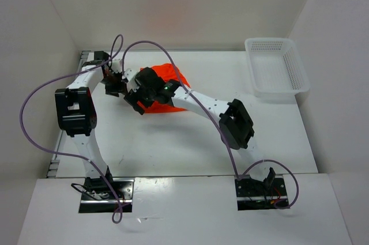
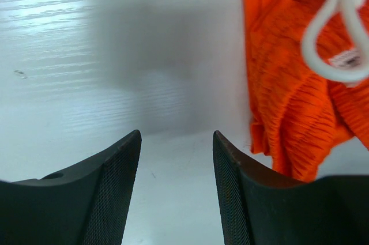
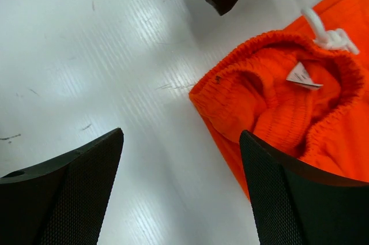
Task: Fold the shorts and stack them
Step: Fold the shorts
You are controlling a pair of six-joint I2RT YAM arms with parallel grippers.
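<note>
Just left of the middle of the table, the shorts lie in a crumpled, unfolded heap, partly hidden from above by the right arm. The basket stands well apart at the far right.

Left gripper: jaws apart, nothing between them, bare table beneath, the shorts just beside its right finger.

Right gripper: jaws apart and empty, with the edge of the waistband near its right finger. The waistband gapes open, and the tag shows inside.

Hazards, as judged from this position:
1. Either gripper closing where it stands takes only air or table, since neither straddles cloth.
2. The waistband is gathered and open, so a pinch at its rim may catch one layer alone. Lifting would then pull the heap askew rather than spread it.
3. The looped drawstring lies loose on top and could hook over a finger and drag the cloth.
4. The two grippers sit close together on the same side of the heap, so a converging reach risks finger-to-finger contact.
5. Any fold made before the cloth is flattened is likely to come out lumpy and uneven.
</note>
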